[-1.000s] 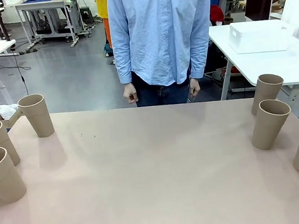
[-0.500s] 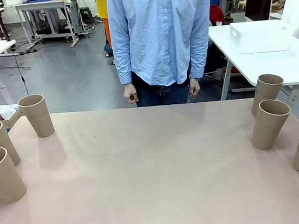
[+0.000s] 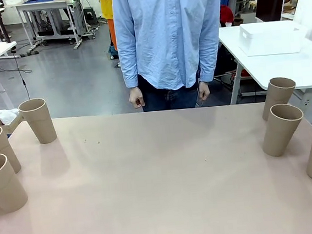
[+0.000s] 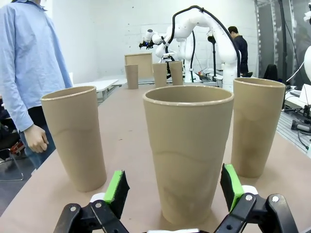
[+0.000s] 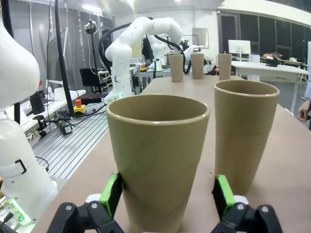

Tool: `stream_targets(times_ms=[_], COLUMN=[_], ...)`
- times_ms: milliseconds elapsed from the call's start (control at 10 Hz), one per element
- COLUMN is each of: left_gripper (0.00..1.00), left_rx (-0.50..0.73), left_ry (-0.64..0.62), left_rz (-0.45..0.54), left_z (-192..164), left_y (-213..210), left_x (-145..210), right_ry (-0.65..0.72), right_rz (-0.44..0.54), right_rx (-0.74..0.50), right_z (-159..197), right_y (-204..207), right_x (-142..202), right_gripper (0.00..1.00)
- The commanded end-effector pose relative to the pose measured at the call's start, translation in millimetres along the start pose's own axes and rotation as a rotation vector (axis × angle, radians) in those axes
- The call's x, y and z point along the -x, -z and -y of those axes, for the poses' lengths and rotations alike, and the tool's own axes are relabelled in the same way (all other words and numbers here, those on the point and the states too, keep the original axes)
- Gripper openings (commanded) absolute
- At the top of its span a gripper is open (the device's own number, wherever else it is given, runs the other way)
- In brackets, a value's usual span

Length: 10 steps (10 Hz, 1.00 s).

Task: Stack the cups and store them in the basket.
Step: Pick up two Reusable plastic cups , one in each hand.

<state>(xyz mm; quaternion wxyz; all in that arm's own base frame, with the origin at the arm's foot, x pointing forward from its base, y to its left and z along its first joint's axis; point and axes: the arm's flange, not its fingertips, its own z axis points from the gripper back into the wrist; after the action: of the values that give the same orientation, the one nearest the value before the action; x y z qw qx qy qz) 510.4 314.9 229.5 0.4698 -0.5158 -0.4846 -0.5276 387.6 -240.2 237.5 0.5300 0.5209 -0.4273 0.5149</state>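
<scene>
Left gripper wide open, just short of a cup, holding nothing; right gripper same, astride another cup. Three cups at the table's left edge, three at its right edge; basket on a separate white table past the far right corner

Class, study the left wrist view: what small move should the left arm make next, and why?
Probably advance the left pincer around the nearest cup. Its green pads stand open just short of that upright cup, so it must advance before a squeeze can secure it, ready to lift for stacking.
</scene>
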Motion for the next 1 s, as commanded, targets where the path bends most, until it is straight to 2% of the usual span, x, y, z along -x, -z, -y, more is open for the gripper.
stream_targets(times_ms=[0, 900], left_gripper=[1.0, 1.0], left_rx=[-0.023, -0.01], left_ry=[0.014, -0.01], left_rz=[-0.007, 0.059], left_z=[6, 8], left_y=[11, 17], left_x=[8, 23], right_ry=[-0.012, 0.002], right_rz=[0.011, 0.009], right_rx=[0.022, -0.077], right_z=[6, 2], right_y=[-2, -4], right_x=[3, 11], right_gripper=[1.0, 1.0])
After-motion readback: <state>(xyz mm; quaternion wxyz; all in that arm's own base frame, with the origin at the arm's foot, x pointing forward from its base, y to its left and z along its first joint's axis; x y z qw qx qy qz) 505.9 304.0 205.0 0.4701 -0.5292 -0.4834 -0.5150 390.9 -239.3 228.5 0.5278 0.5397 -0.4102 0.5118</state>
